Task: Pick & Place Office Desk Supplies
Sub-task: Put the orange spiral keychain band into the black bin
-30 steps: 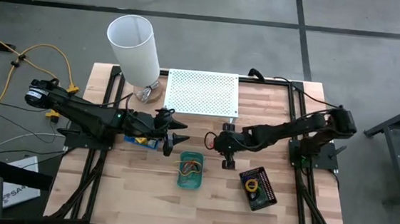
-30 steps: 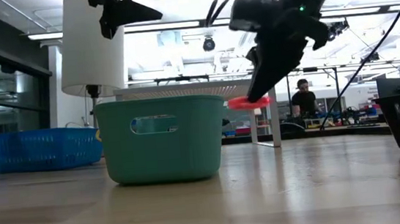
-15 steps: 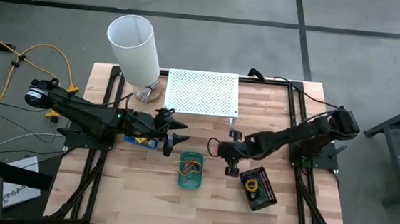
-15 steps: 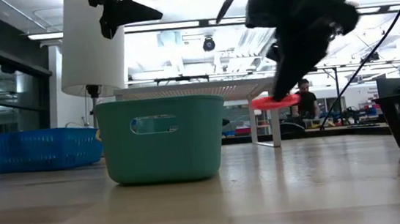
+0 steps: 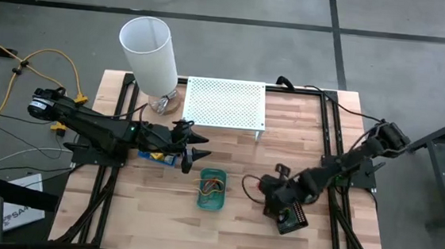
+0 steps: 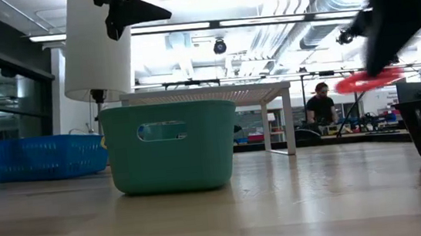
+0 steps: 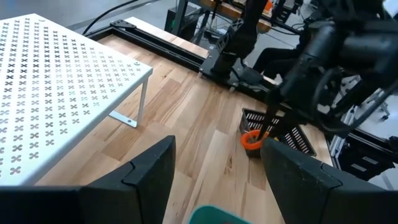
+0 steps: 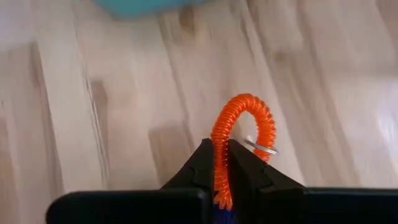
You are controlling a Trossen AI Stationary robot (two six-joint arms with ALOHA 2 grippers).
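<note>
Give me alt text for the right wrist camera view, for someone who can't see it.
The right gripper, seen from its own wrist, is shut on an orange coiled plastic ring with a small metal key ring attached, held above the light wooden table. The edge of a green plastic tray shows beyond it.

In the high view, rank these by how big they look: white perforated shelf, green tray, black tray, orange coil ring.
1. White perforated shelf
2. Green tray and black tray: look alike, and the right gripper covers part of the black one, so unranked
3. Orange coil ring, pinched by that gripper
</note>
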